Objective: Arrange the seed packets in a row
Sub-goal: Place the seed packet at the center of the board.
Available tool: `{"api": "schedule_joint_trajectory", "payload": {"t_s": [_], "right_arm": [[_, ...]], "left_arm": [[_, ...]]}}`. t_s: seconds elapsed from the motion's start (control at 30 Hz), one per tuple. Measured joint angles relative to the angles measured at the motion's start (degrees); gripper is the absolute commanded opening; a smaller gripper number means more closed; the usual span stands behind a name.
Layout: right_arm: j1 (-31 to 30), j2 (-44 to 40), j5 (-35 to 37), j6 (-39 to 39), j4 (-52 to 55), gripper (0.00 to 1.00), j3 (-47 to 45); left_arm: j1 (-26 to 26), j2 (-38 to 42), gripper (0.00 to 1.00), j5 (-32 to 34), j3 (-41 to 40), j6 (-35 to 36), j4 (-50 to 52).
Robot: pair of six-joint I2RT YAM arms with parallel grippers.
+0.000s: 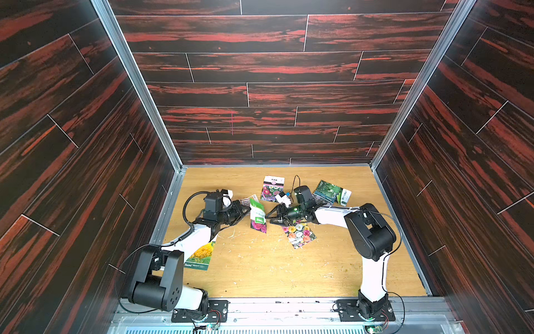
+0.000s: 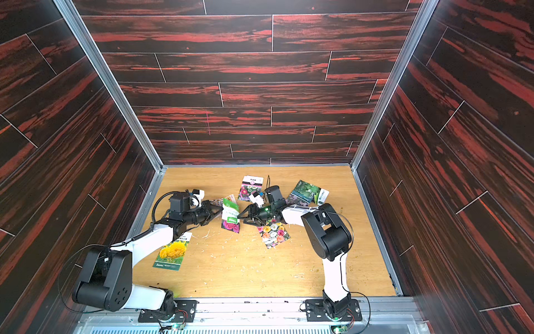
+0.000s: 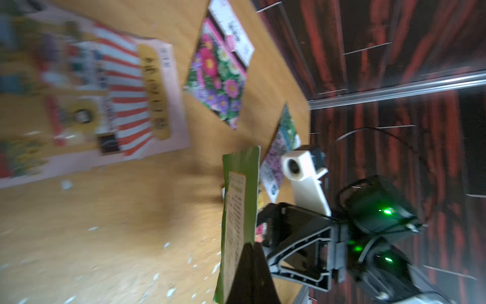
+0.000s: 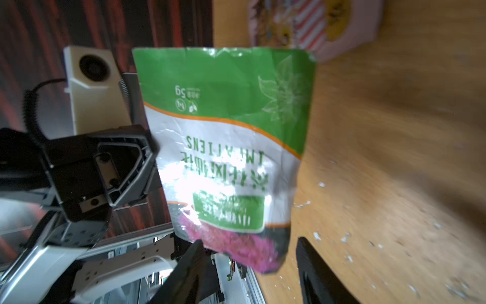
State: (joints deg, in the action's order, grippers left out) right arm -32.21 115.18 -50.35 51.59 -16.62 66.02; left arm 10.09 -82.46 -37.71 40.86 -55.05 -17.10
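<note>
**Item 1, held.** Glossy green-and-white seed packet with magenta blooms [image 1: 258,215]. It is upright in the air over the scuffed wooden tabletop [image 1: 260,274], between the 2 grippers.

**Left gripper** [image 1: 245,212]: clenched on 1 side edge of this packet; the right wrist view shows the grasp.

**Right gripper** [image 1: 268,218]: jaws apart and gripping nothing. In the right wrist view the packet's lower corner [image 4: 263,252] hangs between its black fingers [image 4: 310,263].

**Items 2 to 6, lying flat, scattered at odd angles, no row yet.**
- Sunflower packet [image 1: 200,254], partly hidden by the left arm.
- Pink-labelled mixed-flower packet [image 1: 272,189].
- Packet of many-coloured round blooms [image 1: 300,234], below the right gripper.
- Dark green leaf-print packet [image 1: 332,192].
- Red-and-white striped cartoon-shop packet [image 3: 118,92].

A 7th cannot be told for certain.

**Hazards, as judged.**
1. This looks like a handover. If the left lets go before the right jaws close, the slick packet would fall, perhaps onto the blooms packet.
2. A grip on the thin corner alone may slip or crease it.
3. The fingertips stand very near each other; a small misjudged advance could knock them together.
4. A low sweep of the left arm could drag the sunflower packet.
</note>
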Motion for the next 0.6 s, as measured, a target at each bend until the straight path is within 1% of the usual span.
{"api": "schedule_joint_trajectory", "payload": {"t_s": [0.17,0.3,0.4,0.6], "right_arm": [[1.42,0.22,-4.2,9.92,-16.02,0.62,-3.72],[2.75,1.79,-5.44,14.82,-24.3,0.63,-4.48],[3.17,2.86,-5.55,15.74,-25.83,0.63,-4.33],[3.98,3.54,-5.18,15.21,-24.11,0.63,-3.45]], "left_arm": [[0.04,-1.62,0.0,-4.2,-0.9,-5.4,-8.59],[0.07,-2.82,0.0,-6.21,-1.81,-9.66,-14.27],[0.24,-2.91,0.0,-7.32,-1.95,-11.5,-16.92],[0.66,-2.89,0.0,-8.39,-1.97,-13.14,-18.67]]}}
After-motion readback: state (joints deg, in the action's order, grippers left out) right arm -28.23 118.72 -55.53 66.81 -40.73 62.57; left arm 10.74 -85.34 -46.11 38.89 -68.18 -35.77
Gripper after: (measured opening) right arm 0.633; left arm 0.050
